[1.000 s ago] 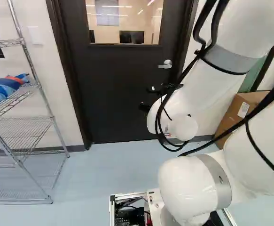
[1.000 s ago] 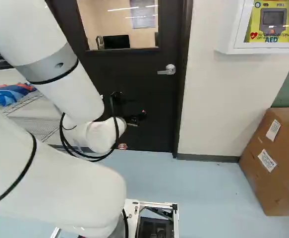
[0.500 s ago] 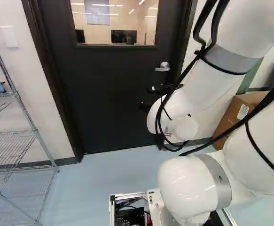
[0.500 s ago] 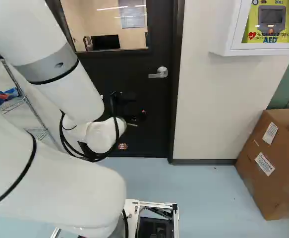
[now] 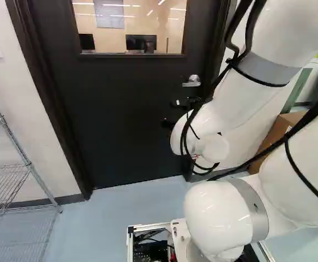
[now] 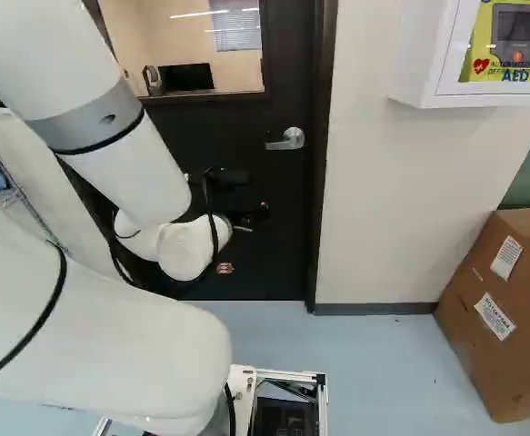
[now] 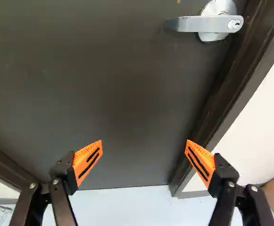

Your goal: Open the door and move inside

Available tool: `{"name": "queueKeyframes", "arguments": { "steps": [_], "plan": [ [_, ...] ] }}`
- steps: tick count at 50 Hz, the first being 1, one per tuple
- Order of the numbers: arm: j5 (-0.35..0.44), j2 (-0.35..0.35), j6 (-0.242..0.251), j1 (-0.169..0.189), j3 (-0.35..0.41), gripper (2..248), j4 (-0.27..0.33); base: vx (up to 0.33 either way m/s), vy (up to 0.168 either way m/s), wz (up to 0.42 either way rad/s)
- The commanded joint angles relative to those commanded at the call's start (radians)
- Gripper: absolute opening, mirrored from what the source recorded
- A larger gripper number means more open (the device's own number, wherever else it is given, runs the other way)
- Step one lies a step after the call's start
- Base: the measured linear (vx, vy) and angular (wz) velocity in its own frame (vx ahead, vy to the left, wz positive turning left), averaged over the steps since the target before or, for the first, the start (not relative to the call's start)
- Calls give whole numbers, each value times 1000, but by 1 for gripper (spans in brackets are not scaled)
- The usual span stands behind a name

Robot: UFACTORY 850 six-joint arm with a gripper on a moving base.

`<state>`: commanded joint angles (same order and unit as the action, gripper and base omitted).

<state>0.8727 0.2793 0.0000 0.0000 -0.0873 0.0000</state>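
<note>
In the right base view my gripper [image 6: 246, 216] shows as dark parts against the black door [image 6: 278, 195], its fingertips hard to make out. The wrist view shows the gripper [image 7: 144, 147] open, with nothing between its orange pads. The door [image 7: 104, 84] stands shut in its dark frame, a window in its upper half. Its silver lever handle [image 7: 198, 23] lies ahead of the gripper, beyond the fingertips and apart from them, near the frame. The handle also shows in the left base view [image 5: 191, 81] and in the right base view [image 6: 287, 140], above the gripper.
A wire shelf [image 5: 30, 164] stands against the wall left of the door. Right of the door frame, a white AED cabinet [image 6: 419, 64] hangs on the wall, and a cardboard box [image 6: 492, 309] stands on the floor [image 6: 374, 363].
The base has moved closer to the door and turned a little; the shelf has slid outward in the left base view. The arm holds its pose against its lowest joint.
</note>
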Motion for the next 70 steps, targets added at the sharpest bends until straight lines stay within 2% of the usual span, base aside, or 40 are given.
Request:
{"name": "queueKeyframes", "arguments": {
  "steps": [25, 70],
  "plan": [
    [0, -5, 0, 0, -11, 247, 0, 19, 0, -4],
    [0, -68, 0, 0, -176, 247, 0, 0, 0, 0]
  ]
}}
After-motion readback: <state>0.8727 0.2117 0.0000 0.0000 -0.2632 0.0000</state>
